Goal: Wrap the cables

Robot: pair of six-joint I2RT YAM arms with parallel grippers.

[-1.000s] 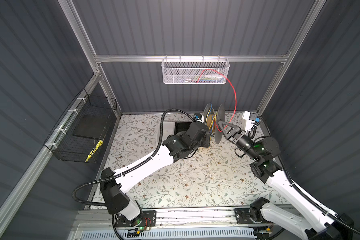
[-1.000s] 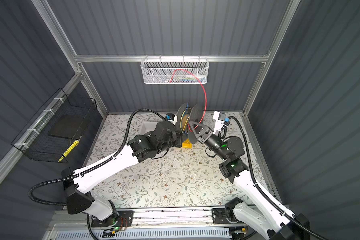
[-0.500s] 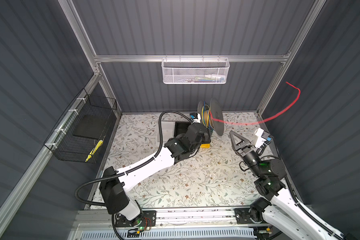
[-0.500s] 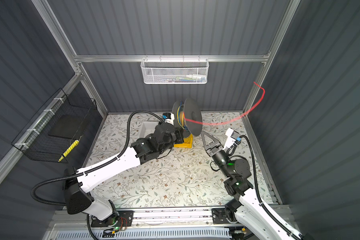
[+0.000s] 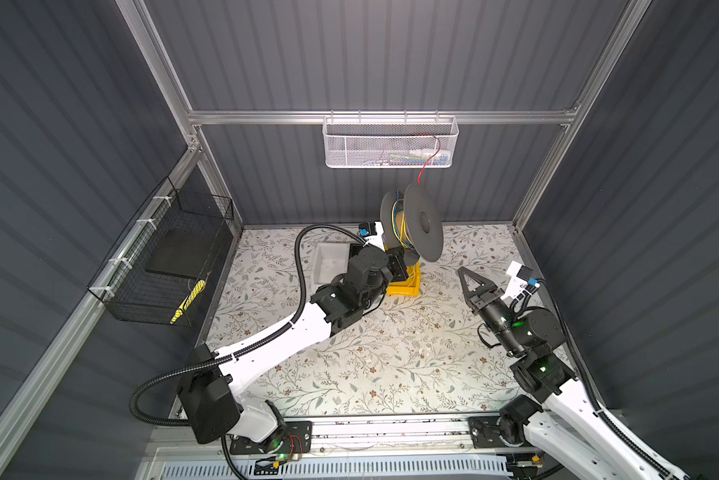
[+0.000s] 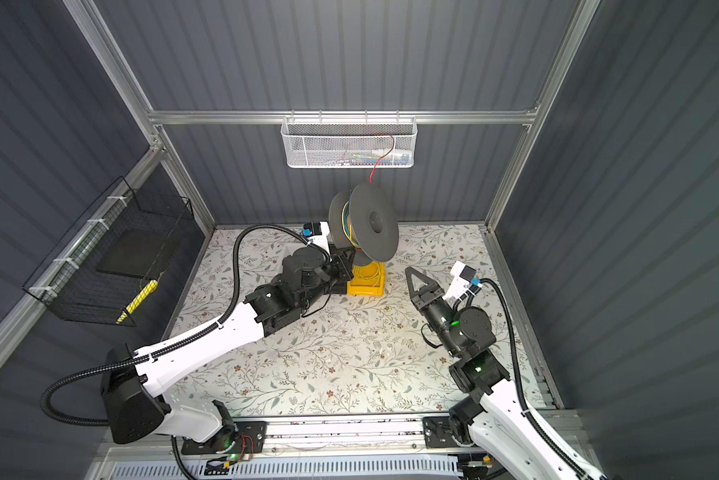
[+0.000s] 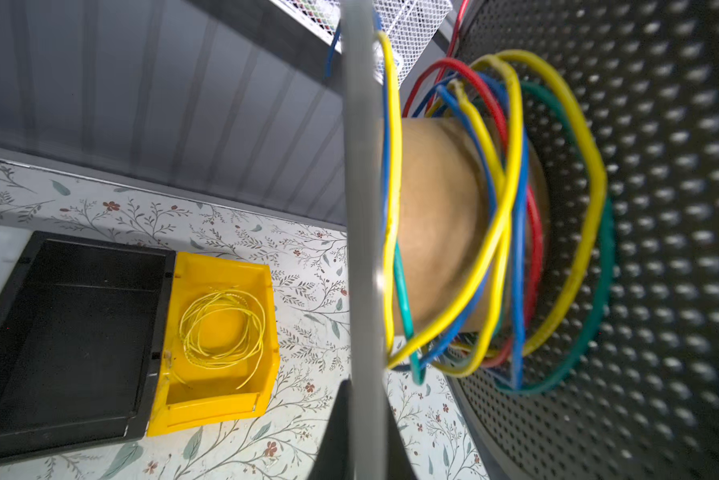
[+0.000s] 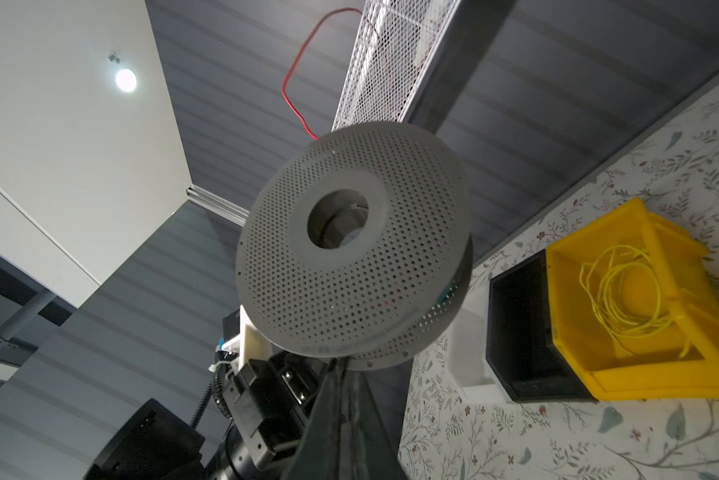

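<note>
**A:** Where are the cables, and which way do they lie?

**B:** Mostly on the spool (image 5: 423,222), which my left claw (image 5: 407,262) grips tight by the lower edge of 1 flange. It sits above the back of the counter (image 5: 391,353), upper centre in both top views. Its axis is roughly level, left to right across the frame, so the 2 flanges stand nearly upright and the hub hole faces right. The cables (image 7: 519,257), yellow, blue, red and green, hang in loose hoops round the tan core (image 7: 436,216). The red cable (image 5: 427,164) climbs from the spool's top into the white mesh basket (image 5: 349,145).

**A:** Your right claw?

**B:** My right claw (image 5: 462,272) is pinched shut on nothing. It is at the right of the frame, pointing up-left, well apart from the spool.

**A:** Materials? Lettering?

**B:** The flanges are dull grey discs peppered with small holes, and the cables are glossy plastic. I can't read any lettering. Below the spool, a yellow bin (image 7: 220,266) holds a coil of thin yellow wire (image 7: 224,296).
</note>
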